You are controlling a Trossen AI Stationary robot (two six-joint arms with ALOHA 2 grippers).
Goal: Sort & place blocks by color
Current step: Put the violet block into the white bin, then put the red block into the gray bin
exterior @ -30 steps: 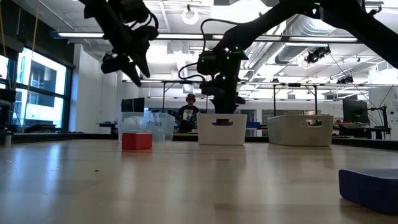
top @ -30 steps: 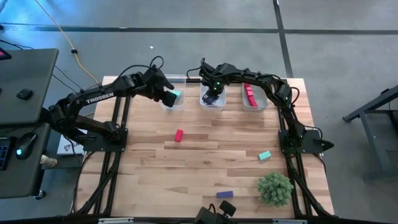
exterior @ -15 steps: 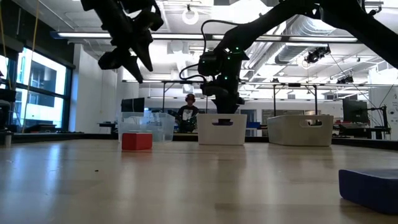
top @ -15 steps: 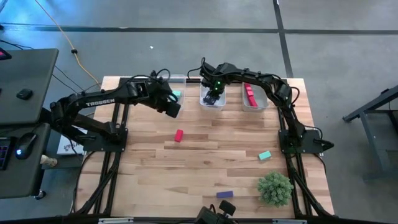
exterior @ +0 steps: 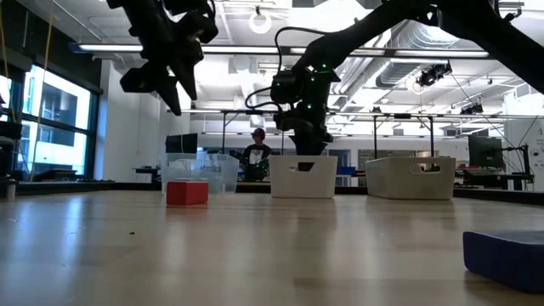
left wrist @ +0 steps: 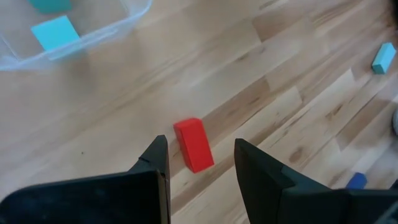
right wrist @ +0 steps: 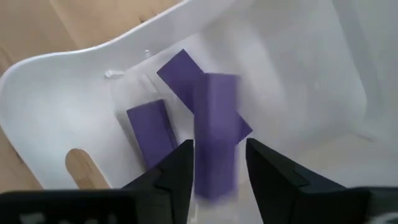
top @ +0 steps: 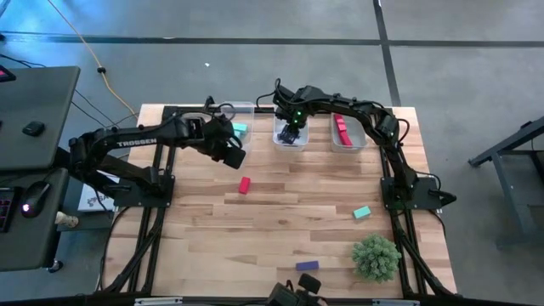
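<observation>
Beyond the far edge a bright open workshop with ceiling ducts runs back, and a person sits well off behind the bins. Under me lies the pale wooden plank bench [top: 280,229], with three clear plastic bins along its 12 o'clock edge: the left one [top: 239,134] holds small teal blocks, the middle white-looking one [top: 290,137] purple bars, the right one [top: 344,133] red bars. A fuzzy green plant ball [top: 376,257] sits toward 5 o'clock.

My right fingers [right wrist: 214,177] hang over the middle bin, spread, with a purple bar [right wrist: 214,140] blurred between them, seemingly dropping free onto the purple bars already lying there. My left fingers [left wrist: 199,165] are spread and empty, hovering just short of the short red bar [left wrist: 193,144] lying flat near bench centre, at about 11 o'clock.

That bar looks light, rigid and smooth-sided; I judge I should pinch it across its narrow width at mid-length, squarely. A teal block [top: 362,212] waits at 3 o'clock and a purple bar [top: 307,265] at 6 o'clock.
</observation>
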